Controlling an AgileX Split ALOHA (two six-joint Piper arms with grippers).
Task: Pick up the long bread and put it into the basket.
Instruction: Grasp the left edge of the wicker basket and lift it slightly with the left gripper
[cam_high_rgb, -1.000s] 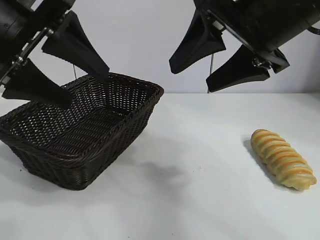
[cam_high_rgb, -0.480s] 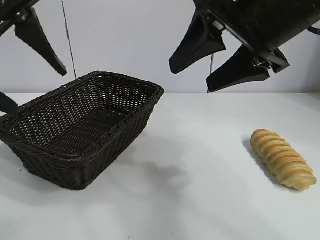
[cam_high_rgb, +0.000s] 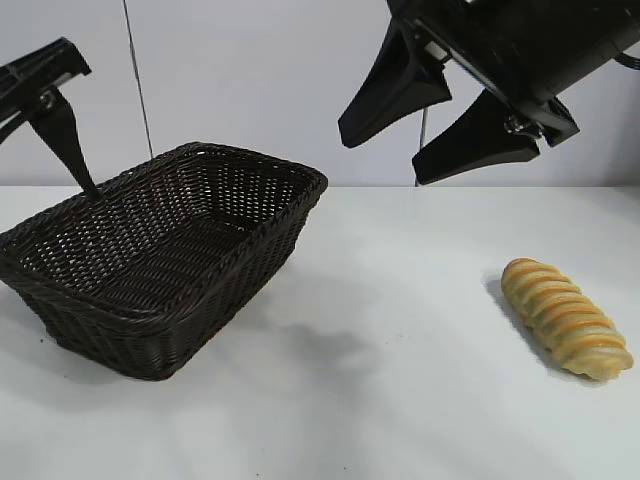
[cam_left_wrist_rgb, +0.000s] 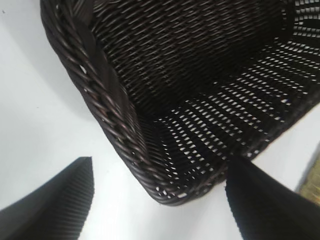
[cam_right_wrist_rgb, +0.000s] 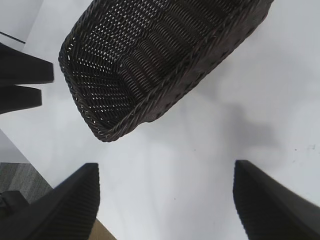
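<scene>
The long bread, a golden-tan ridged loaf, lies alone on the white table at the right. The basket, dark-brown wicker and empty, stands at the left; its rim also shows in the wrist views. My right gripper hangs open high over the middle of the table, above and left of the bread, with nothing between its fingers. My left gripper is open and empty, up past the basket's left end; in the exterior view only one finger of it shows.
White tabletop stretches between basket and bread. A thin dark cable runs down the wall behind the basket. In the right wrist view the table's edge and grey floor lie beyond the basket's end.
The left gripper has pulled back from over the basket to the far left, mostly leaving the exterior view. The right gripper, bread and basket have not moved.
</scene>
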